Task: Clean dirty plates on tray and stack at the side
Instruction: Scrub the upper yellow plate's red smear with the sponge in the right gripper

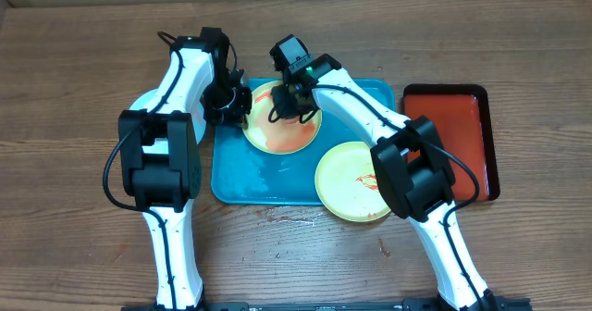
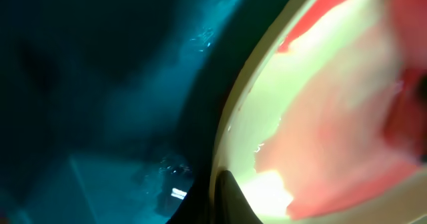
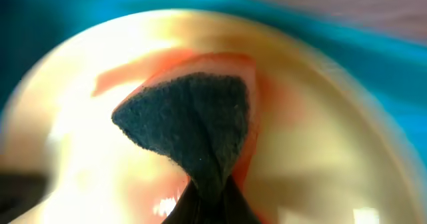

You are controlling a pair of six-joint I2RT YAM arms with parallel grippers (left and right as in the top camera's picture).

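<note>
Progress: early to middle, by the look of it.

Overhead first. Mid-surface point(image 1: 74, 70), teal tray point(image 1: 245, 177), with one yellow-green plate point(image 1: 294, 141) lying in its upper part, red sauce across the middle. Down over that plate, right hand point(image 1: 289, 107); at its left rim, left hand point(image 1: 227, 105), seemingly steadying. At the tray's lower right corner, second yellow-green plate point(image 1: 347, 183), overhanging the rim and marked with thin red streaks, so probably not yet wiped. Off the tray to the left, light blue-white plate point(image 1: 140, 103), mostly hidden under the left arm; impossible to say whether clean. Far right, red tray point(image 1: 453, 135). No stack anywhere.

Left wrist next. Close on the plate's rim against teal, red smear broad inside. Two dark fingertips point(image 2: 230, 201) right at the rim, one on each side, closed on it.

Right wrist last. Clamped on a dark sponge point(image 3: 193, 124) with an orange-red layer behind, held over the smeared middle of the plate.

Left to do, most likely: finish this plate, wipe the second, then stack all three at the side.
</note>
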